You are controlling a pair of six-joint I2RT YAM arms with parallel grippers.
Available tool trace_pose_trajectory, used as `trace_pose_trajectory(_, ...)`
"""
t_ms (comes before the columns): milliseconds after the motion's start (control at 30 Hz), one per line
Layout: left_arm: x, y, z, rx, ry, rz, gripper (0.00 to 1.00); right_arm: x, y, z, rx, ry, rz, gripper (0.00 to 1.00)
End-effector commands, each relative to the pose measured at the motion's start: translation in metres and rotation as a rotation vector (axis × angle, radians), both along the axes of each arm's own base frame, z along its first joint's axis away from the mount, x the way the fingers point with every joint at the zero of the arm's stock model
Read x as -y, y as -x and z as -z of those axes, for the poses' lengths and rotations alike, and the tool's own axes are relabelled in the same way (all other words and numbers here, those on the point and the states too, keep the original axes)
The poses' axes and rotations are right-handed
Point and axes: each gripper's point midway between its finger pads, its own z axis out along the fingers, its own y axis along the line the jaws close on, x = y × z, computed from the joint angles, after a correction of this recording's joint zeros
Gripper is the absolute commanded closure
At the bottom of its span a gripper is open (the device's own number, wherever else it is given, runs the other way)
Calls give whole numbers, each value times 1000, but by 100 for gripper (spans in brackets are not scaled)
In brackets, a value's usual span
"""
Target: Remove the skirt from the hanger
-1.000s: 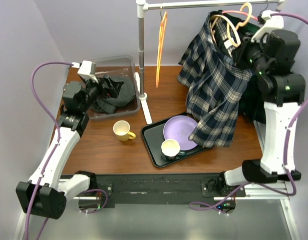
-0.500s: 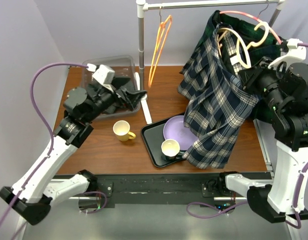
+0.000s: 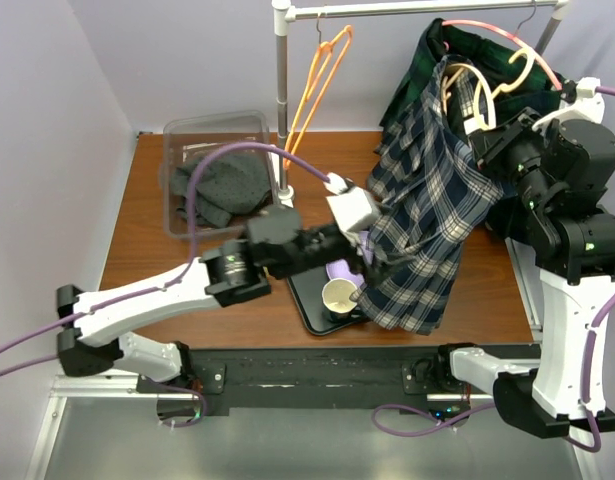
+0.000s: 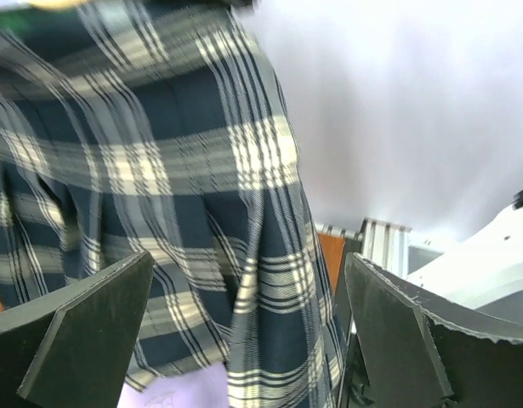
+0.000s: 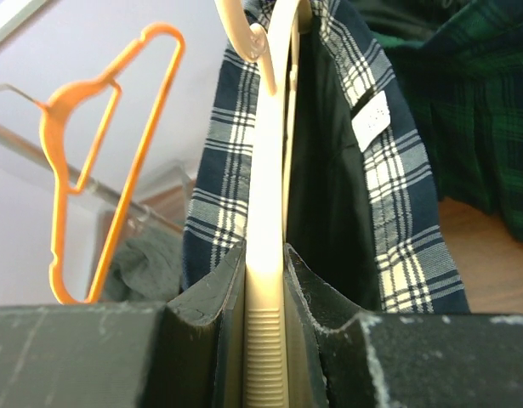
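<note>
The right gripper [image 5: 265, 259] was clamped on the hanger [image 5: 266, 153], a cream one, its bar pinched tight between the jaws. The skirt [image 5: 389, 195] was draped over that bar, with the waistband falling to both sides. The left gripper [image 4: 244, 340] was held wide open with nothing between the jaws; the skirt's lower pleats hung just ahead of it and were not yet taken. Below the skirt a tray [image 3: 299, 300] with a cup [image 3: 339, 295] was set, and whether the hem touched the tray could not be told. Behind the skirt a green garment [image 3: 437, 50] was hung, and an orange hanger [image 3: 322, 75] was hung well to the skirt's left. Several risks were judged likely. A single thin fold might be caught and slip free when pulled. The waistband might snag on the hanger's arm if drawn sideways, so that the hanger was twisted out of the right jaws. The cup might also be dragged over by the hem. The clamp on the bar was shown only by the right wrist view, and a white label [image 5: 369, 119] inside the waistband by that view and from above. The open jaws facing the cloth were shown only by the left wrist view, and the tray and cup only from above.
</note>
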Motion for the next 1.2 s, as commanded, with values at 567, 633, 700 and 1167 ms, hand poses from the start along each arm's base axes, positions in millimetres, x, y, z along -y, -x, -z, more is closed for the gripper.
trace_pose_trajectory(567,86,-8,12,38,72,43,0,-1,13,-78,319,-156,14,100)
trace_pose_trajectory(633,93,-10,20,28,66,44,8,-2,14,-77,323,-161,10,100)
trace_pose_trajectory(700,101,-7,26,26,59,74,37,-1,13,-77,328,-163,11,100)
trace_pose_trajectory(1167,25,-60,76,13,-35,-339,100,9,15,-179,486,-181,61,100)
